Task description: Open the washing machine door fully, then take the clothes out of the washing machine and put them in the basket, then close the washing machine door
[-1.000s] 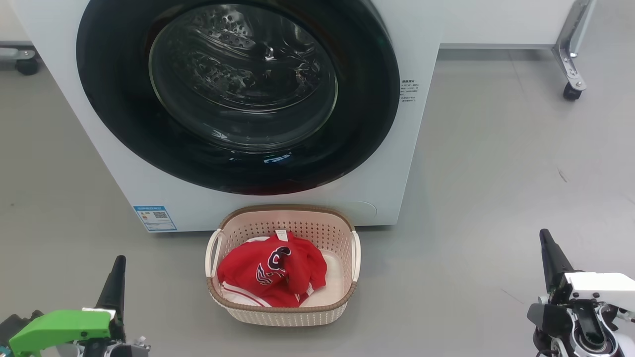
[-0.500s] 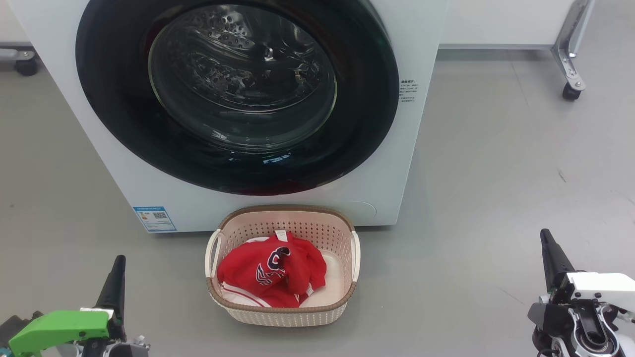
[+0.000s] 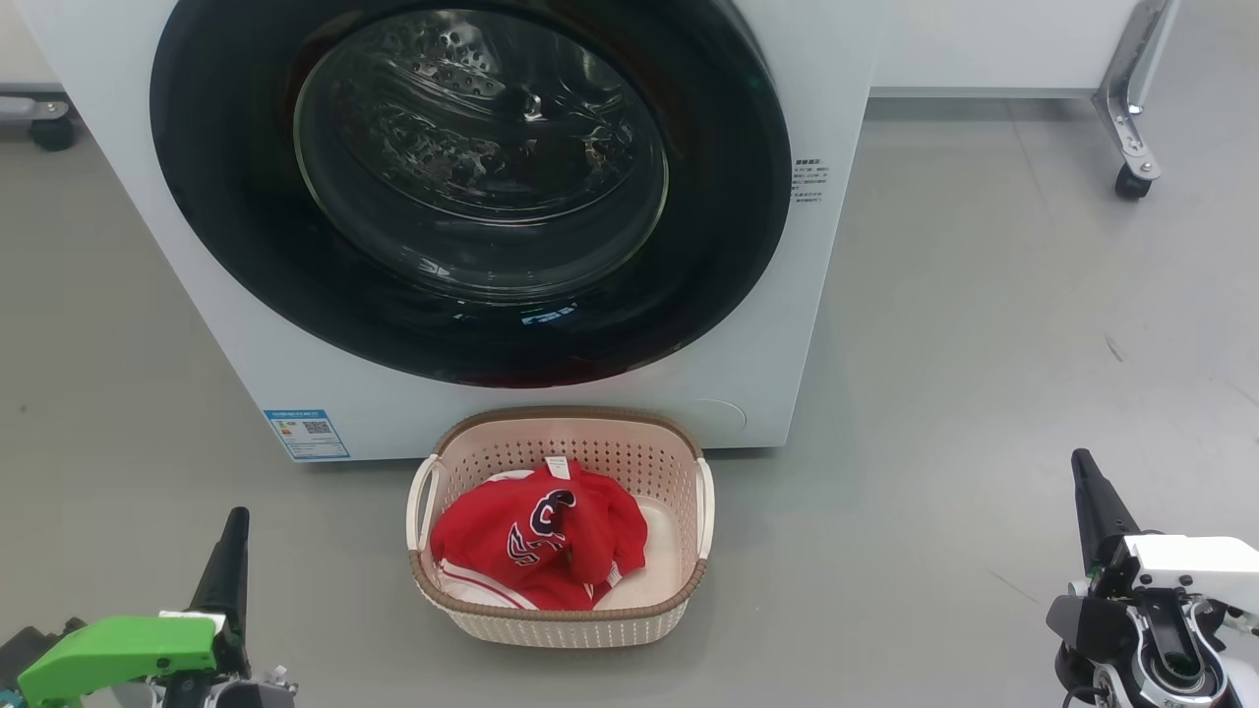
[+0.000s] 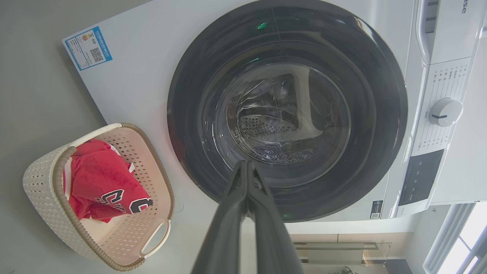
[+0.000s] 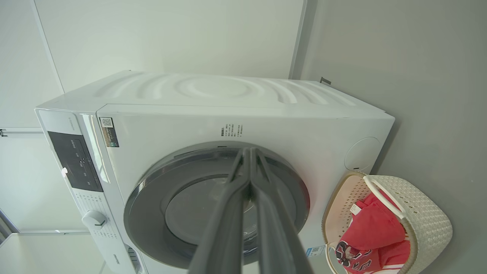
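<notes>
The bright red jersey (image 3: 539,536) with navy-and-white lettering lies bunched in the small cream perforated plastic basket (image 3: 561,621), which stands on the grey floor (image 3: 984,344) just before the big white washing machine (image 3: 393,413). Its round glossy black door (image 3: 226,197) is shut. The left gripper (image 3: 238,516) and right gripper (image 3: 1080,460) hang low at either side, fingers pressed together, empty.

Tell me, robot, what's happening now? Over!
Left gripper and right gripper shut, empty. Clothes in basket. Washing machine door closed. Nothing in the way.
</notes>
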### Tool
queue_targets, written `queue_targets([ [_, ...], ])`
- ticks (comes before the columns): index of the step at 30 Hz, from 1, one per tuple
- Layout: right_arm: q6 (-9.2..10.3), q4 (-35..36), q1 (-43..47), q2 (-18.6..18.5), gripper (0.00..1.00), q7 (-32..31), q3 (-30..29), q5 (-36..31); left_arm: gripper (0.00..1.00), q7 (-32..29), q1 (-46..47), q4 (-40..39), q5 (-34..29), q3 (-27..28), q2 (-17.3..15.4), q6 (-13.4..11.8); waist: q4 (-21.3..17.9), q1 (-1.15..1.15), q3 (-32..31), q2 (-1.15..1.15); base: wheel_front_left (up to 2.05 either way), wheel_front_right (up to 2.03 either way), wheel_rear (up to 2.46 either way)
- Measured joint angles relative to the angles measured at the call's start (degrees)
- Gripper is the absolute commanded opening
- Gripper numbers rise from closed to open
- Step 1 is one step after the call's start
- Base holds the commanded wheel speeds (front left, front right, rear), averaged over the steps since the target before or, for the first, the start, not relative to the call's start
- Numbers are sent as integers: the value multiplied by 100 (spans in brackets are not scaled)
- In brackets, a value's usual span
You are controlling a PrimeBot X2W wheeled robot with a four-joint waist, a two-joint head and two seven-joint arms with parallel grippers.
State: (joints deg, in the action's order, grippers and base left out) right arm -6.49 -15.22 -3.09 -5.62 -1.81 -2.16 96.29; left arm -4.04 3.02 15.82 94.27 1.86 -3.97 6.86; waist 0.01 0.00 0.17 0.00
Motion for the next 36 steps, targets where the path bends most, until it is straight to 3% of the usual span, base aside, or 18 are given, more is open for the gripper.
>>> queue_targets([
  [36,-2,-48,-2,2,0,-18,-25,0,0,-1,5,16,0,12,3,1,0,0,-2,0,0,0,0],
])
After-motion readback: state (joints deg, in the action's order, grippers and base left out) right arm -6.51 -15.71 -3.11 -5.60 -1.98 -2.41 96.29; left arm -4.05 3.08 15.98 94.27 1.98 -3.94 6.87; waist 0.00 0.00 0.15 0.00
